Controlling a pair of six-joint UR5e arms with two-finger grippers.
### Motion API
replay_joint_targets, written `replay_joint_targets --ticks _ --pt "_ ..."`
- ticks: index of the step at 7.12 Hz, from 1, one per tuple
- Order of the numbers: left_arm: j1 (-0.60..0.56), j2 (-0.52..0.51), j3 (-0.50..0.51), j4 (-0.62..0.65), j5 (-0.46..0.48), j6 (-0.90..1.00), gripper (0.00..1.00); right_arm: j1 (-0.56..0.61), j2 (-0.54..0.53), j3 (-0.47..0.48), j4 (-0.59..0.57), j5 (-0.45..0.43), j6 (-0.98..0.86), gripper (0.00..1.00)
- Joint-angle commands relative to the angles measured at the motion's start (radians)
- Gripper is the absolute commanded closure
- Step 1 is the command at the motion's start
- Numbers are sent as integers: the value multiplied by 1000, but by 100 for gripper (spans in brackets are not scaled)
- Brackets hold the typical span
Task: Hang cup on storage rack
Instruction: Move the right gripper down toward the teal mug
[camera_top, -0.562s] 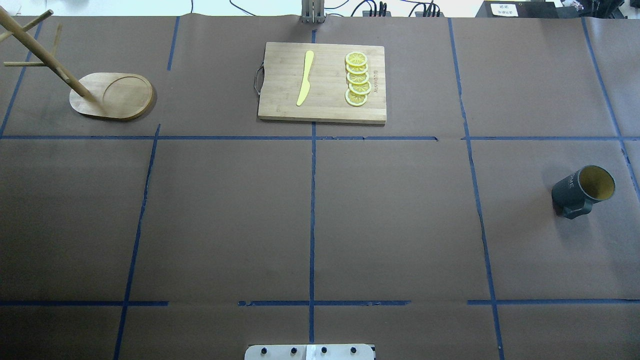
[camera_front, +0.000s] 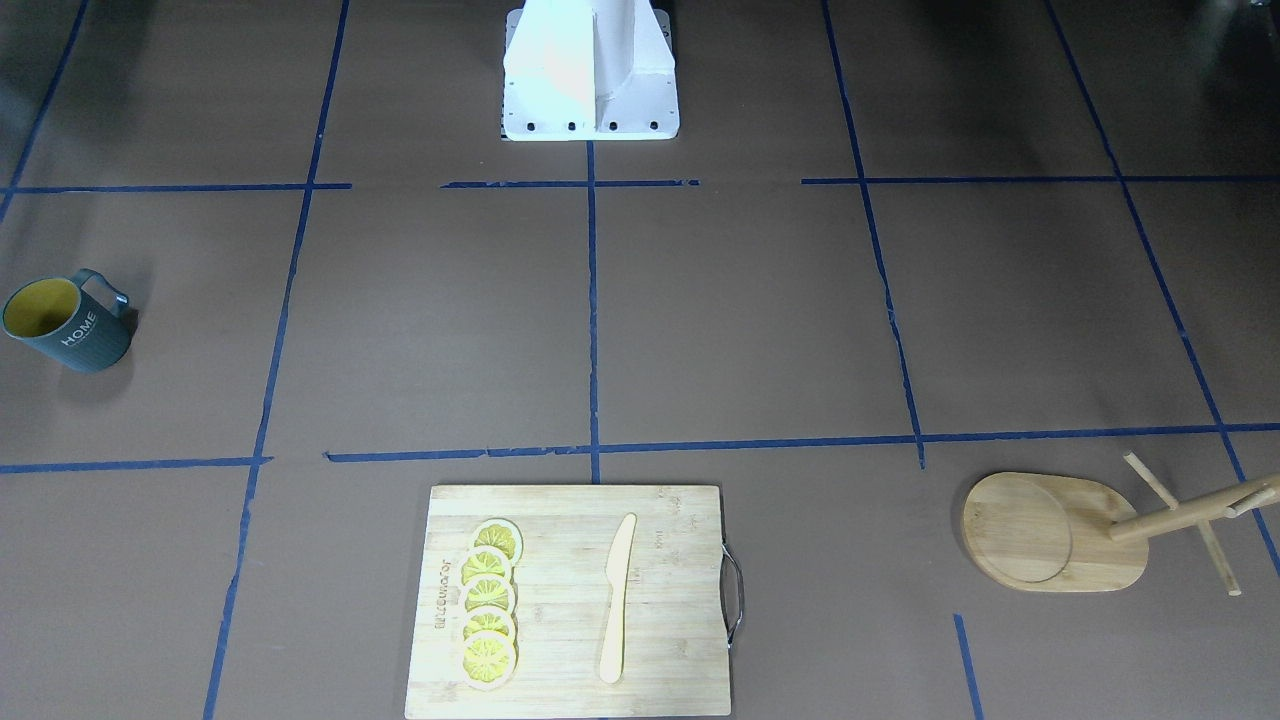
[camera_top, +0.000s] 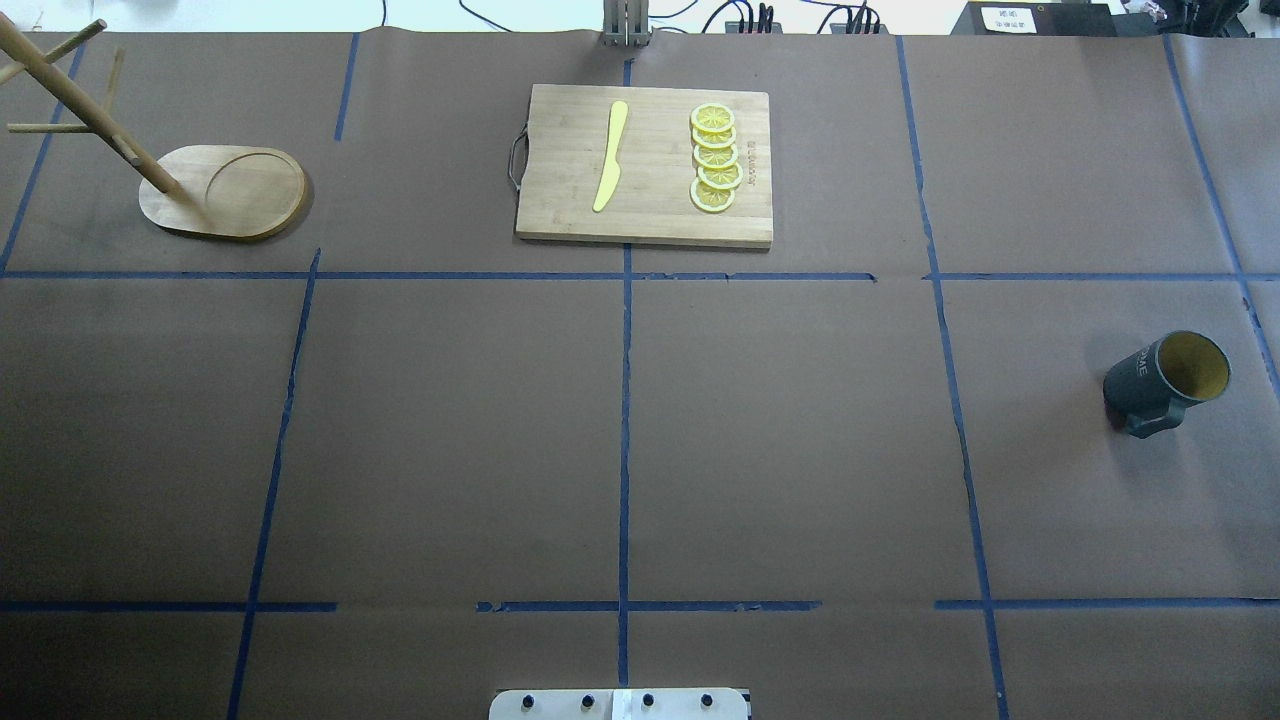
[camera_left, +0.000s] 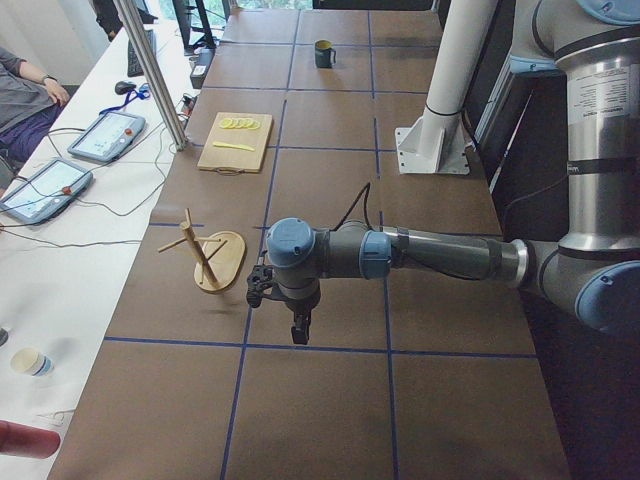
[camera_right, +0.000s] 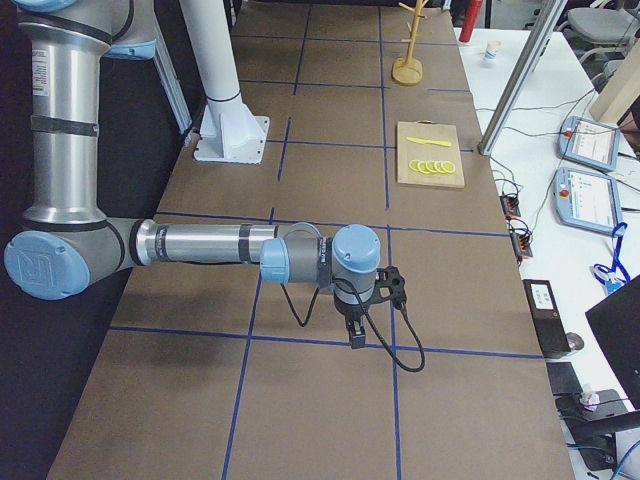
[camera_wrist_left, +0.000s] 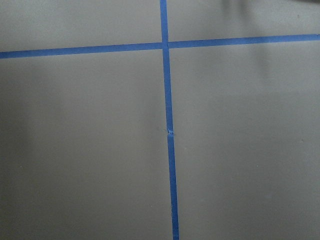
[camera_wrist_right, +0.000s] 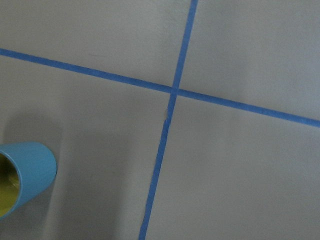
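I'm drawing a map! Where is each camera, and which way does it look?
Front-facing: across the table, facing the robot, looking down; its white base shows.
Overhead: behind the robot, looking forward and down; only base's edge shows.
Exterior left: table's end by the storage rack; left arm up front.
Exterior right: opposite end; right arm in front.
Left wrist: down at taped table; no robot parts.
Right wrist: down at table and the cup rim; no robot parts.
Shared: front-facing and overhead both show cup, storage rack, cutting board, flipped.

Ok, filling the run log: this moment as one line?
cup: upright on table, ungrasped | storage rack: pegs bare | left gripper: above table, state unclear | right gripper: same | hang: not done
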Motion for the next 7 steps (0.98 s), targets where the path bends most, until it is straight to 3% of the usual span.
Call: replay_joint_targets --ticks 1,3,5,7 --pt "0 0 0 -1 1 0 0 -37 22 19 30 18 33 0" --pt "0 -1 0 -2 1 -1 0 -106 20 11 140 24 37 0" --pt "0 0 2 -1 1 -1 0 -222 23 60 145 19 80 0" --pt "0 2 4 -1 1 0 0 -290 20 45 142 12 84 0"
